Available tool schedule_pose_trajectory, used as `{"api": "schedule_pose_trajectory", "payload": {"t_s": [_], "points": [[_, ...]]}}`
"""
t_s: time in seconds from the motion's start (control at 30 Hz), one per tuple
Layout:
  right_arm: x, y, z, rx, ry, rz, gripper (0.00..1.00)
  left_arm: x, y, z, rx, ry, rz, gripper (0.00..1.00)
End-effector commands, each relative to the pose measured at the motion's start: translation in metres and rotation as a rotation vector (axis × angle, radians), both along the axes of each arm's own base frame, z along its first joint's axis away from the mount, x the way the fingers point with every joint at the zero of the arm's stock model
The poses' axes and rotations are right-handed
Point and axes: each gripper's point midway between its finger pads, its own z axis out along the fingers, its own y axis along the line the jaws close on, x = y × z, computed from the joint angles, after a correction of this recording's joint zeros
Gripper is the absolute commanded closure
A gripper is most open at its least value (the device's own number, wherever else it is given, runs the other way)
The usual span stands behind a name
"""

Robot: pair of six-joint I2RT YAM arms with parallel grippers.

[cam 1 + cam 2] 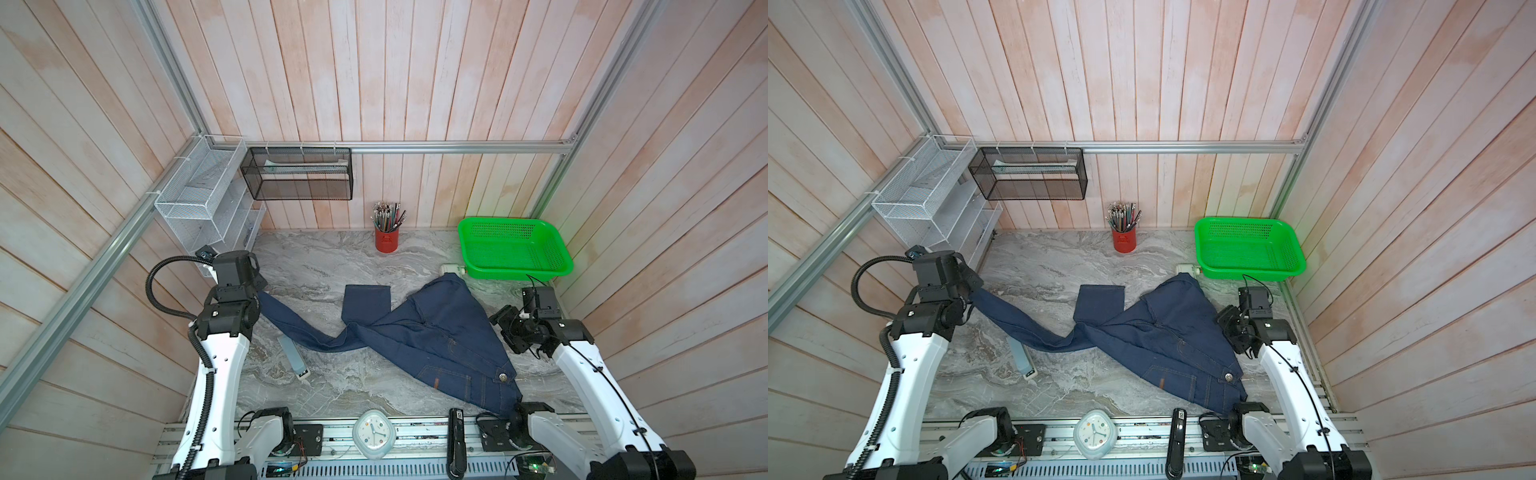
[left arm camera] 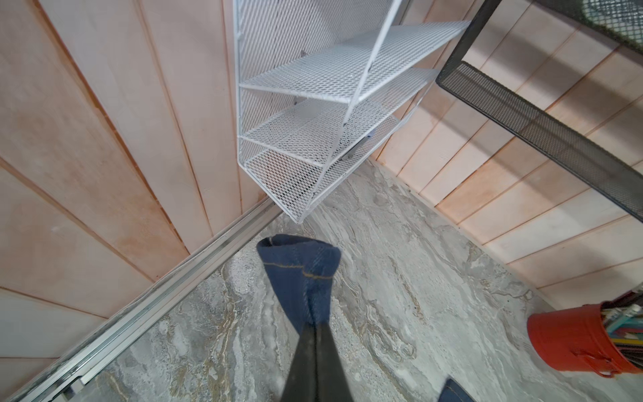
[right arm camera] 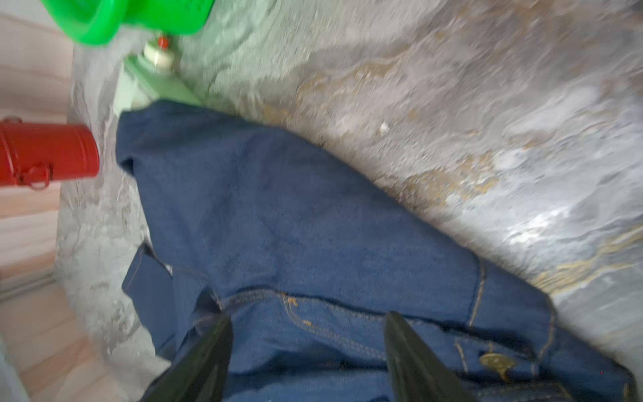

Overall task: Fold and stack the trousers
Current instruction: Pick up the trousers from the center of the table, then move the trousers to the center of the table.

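In both top views the trousers (image 1: 436,332) (image 1: 1163,332) sprawl unfolded over much of the counter (image 1: 332,266). The waistband points at the near right corner, by the base of the right arm (image 1: 573,357). One leg is doubled back toward the middle. The other is stretched to the left edge, where the left arm (image 1: 224,324) holds its end. That leg runs just past the end of a grey remote (image 1: 293,357), and the seat end covers part of a small white object (image 1: 451,269) just beside the green basket (image 1: 519,272). Any hard pull to straighten the cloth could drag either one along. In the left wrist view the left jaws are fully closed on the bunched cuff (image 2: 299,271), with the hem poking past the tips, near the white mesh rack (image 2: 313,139). It is a narrow pinch, so a taut leg may slip out of it. In the blurred right wrist view the right jaws stand well apart over the fly seam and hold nothing. The brass button (image 3: 497,362) is close by. Whether the tips touch the cloth I cannot tell. If they close here they may take only the top layer and leave the rest twisted.
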Motion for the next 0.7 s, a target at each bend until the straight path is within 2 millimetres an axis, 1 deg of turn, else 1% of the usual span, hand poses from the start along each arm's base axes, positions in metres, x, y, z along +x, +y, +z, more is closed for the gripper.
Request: {"api": "schedule_pose_trajectory", "payload": {"t_s": [0.0,0.07,0.13,0.2,0.27,0.33,0.47,0.67], "points": [[-0.029,0.044,-0.017,0.063,0.114,0.174,0.31,0.017,-0.011,-0.005,-0.060,-0.028,-0.057,1.00],[-0.044,0.065,-0.027,0.048,0.168,0.258,0.29,0.022,-0.015,-0.013,-0.082,-0.020,-0.079,1.00],[-0.063,0.078,-0.038,0.031,0.244,0.314,0.27,0.024,-0.017,-0.016,-0.087,-0.014,-0.094,1.00],[-0.077,0.077,-0.045,-0.006,0.290,0.322,0.22,0.025,-0.018,-0.016,-0.081,-0.010,-0.103,1.00],[-0.086,0.071,-0.050,-0.020,0.312,0.302,0.21,0.024,-0.017,-0.013,-0.070,-0.013,-0.105,1.00],[-0.090,0.066,-0.055,-0.036,0.321,0.291,0.02,0.024,-0.017,-0.010,-0.061,-0.015,-0.109,1.00],[-0.102,0.065,-0.067,-0.044,0.383,0.313,0.02,0.023,-0.018,-0.005,-0.051,-0.018,-0.117,1.00],[-0.121,0.065,-0.072,-0.087,0.445,0.365,0.02,0.023,-0.016,0.001,-0.037,-0.025,-0.116,1.00]]}}
